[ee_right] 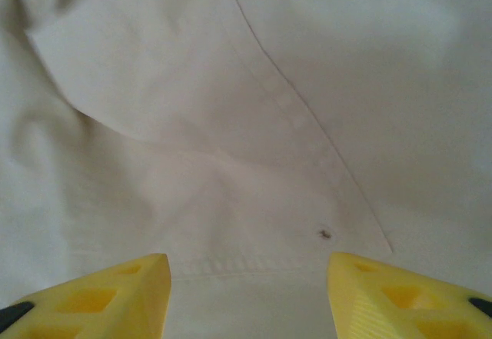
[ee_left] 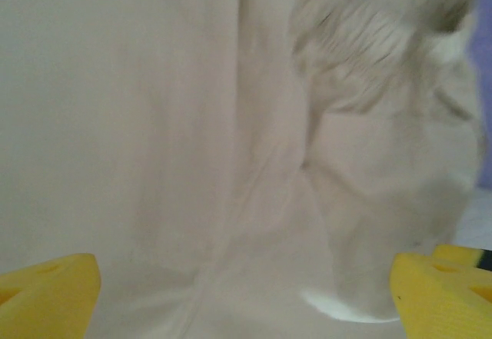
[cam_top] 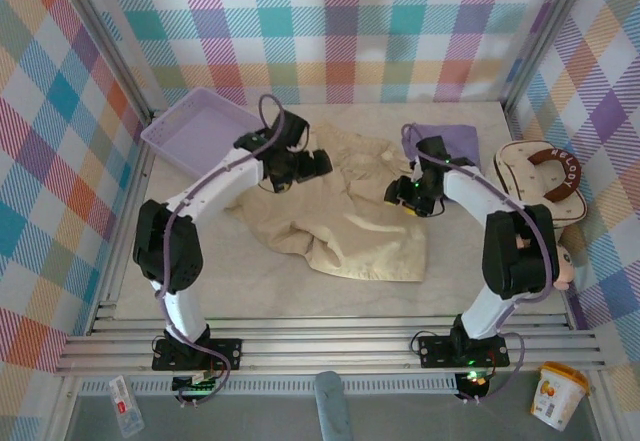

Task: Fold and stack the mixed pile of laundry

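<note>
Cream-beige cloth shirt (cam_top: 350, 231) spread mid-tabletop (cam_top: 240, 283), long axis 11-to-5. Left jaws wide apart over its 10 o'clock edge. Right jaws apart, empty, over 3 o'clock edge. Lavender-purple cloth T-shirt (cam_top: 455, 139) at 1.

A lab-style robot cell: plaid walls (cam_top: 340, 31) on an aluminium frame (cam_top: 100, 36) enclose the table (cam_top: 450, 281) beyond and beside the left gripper (cam_top: 318, 164) and right gripper (cam_top: 398, 193).

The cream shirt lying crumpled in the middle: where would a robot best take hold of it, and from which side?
Probably its near right corner: there the cream shirt lies flat with a clean edge on bare table, unlike the bunched far side. Come from above, on the right, where the right gripper hangs open.
</note>
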Controlling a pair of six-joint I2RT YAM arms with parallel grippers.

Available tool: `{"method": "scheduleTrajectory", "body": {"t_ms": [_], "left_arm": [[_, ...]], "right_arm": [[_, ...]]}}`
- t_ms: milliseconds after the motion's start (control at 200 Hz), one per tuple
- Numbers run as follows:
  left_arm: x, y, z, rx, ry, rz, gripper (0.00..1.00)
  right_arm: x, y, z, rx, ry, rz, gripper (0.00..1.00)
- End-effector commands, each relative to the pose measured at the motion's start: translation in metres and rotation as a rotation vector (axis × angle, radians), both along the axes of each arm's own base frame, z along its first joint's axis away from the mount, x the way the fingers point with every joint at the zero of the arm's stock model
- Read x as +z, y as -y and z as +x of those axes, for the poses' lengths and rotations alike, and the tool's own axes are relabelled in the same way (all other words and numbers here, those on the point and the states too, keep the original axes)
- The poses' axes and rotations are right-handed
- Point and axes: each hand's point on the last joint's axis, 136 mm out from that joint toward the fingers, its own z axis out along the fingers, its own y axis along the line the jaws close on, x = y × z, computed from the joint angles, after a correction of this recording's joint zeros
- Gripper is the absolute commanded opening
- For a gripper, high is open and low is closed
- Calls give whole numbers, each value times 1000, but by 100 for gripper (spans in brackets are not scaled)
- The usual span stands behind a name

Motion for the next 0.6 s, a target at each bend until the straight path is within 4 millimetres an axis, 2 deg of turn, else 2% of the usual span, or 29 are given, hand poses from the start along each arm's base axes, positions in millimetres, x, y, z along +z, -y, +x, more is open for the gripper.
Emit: {"method": "scheduleTrajectory", "body": {"t_ms": [0,135,225,340,425,495,595], "left_arm": [[-59,-17,-1,96,-96,67,97],[-94,-17,7,116,-153,121,97],[-115,-15,16,127,-189,158,98],[-134,-12,28,119,-223,202,97],[-136,-10,42,101,-228,226,97],[-131,-9,55,76,-214,247,97],[-113,-5,74,34,-166,253,98]], "right_arm": [[-23,4,-15,78,-49,-117,55],[-39,-10,-43,175,-113,-191,53],[-44,-22,-70,237,-162,-223,52],[-47,-47,-107,328,-215,-184,51],[-41,-70,-131,429,-235,-141,48],[-30,-96,-146,518,-232,-31,47],[-3,-128,-147,579,-180,141,46]]}}
